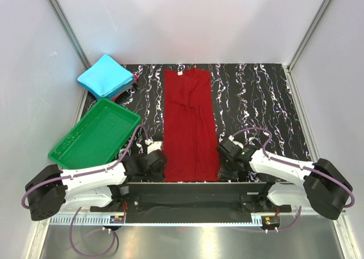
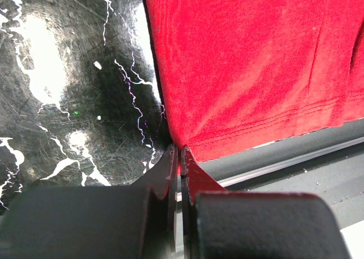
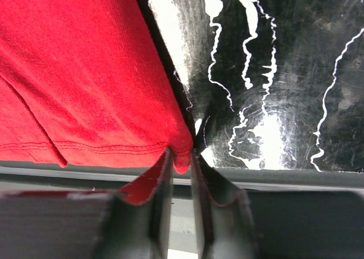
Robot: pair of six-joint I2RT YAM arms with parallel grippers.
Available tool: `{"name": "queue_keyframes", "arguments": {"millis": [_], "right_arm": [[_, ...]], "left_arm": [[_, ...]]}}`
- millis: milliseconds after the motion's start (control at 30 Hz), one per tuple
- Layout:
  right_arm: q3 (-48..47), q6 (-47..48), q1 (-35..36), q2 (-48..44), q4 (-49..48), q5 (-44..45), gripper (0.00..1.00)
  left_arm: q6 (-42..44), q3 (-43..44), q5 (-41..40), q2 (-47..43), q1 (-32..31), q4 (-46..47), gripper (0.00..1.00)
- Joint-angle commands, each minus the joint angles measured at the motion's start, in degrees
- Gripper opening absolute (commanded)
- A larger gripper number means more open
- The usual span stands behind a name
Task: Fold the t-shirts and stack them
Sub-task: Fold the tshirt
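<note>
The dark red t-shirt point(image 1: 190, 125) lies flat as a long narrow strip down the middle of the black marbled table, collar at the far end. My left gripper point(image 1: 162, 171) point(image 2: 180, 151) is shut on its near left hem corner point(image 2: 183, 148). At the near right corner my right gripper point(image 1: 223, 168) point(image 3: 182, 154) stands narrowly open. The red corner tip point(image 3: 182, 157) sits in the gap between its fingers. The cyan-blue t-shirt point(image 1: 106, 76) rests folded into a square at the far left corner.
A green plastic tray point(image 1: 94, 134) stands tilted at the left, between the blue shirt and my left arm. The table's near edge rail point(image 1: 199, 186) runs just behind both grippers. White walls close in the left, right and far sides.
</note>
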State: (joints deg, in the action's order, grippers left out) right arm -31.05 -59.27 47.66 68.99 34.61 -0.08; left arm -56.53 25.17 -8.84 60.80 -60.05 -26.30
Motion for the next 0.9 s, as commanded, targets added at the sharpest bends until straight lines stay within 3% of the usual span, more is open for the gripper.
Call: {"name": "queue_keyframes", "arguments": {"millis": [0,67,100,200,467,667,867], "right_arm": [[1.0,-0.9,0.9,-0.3,-1.2,2.4,0.21],[1.1,-1.2,1.1,-0.3,-1.2,2.4,0.18],[1.2,-1.3,1.3,-0.4,-1.3,2.6,0.09],[0.9,-0.9,1.4,-0.7,-0.6,2.2,0.00],[-6.4,2.0,1.4,-4.7,4.0,3.9,0.00],[-17.2,12.6,0.1,6.8,4.0,8.9,0.00],[-27.8,29.1,-8.5,18.1,-2.1,8.9,0.00]], "left_arm": [[1.3,1.2,0.0,-0.8,0.0,0.0,0.00],[1.3,1.0,0.8,-0.6,0.0,0.6,0.00],[1.1,0.8,0.9,-0.5,-0.1,0.6,0.00],[1.1,0.8,1.3,-0.3,-0.1,0.6,0.00],[2.8,5.6,4.9,-1.9,2.3,0.4,0.00],[12.2,13.4,11.7,5.6,15.9,0.3,0.00],[20.1,26.8,13.9,21.3,25.1,1.3,0.00]]}}
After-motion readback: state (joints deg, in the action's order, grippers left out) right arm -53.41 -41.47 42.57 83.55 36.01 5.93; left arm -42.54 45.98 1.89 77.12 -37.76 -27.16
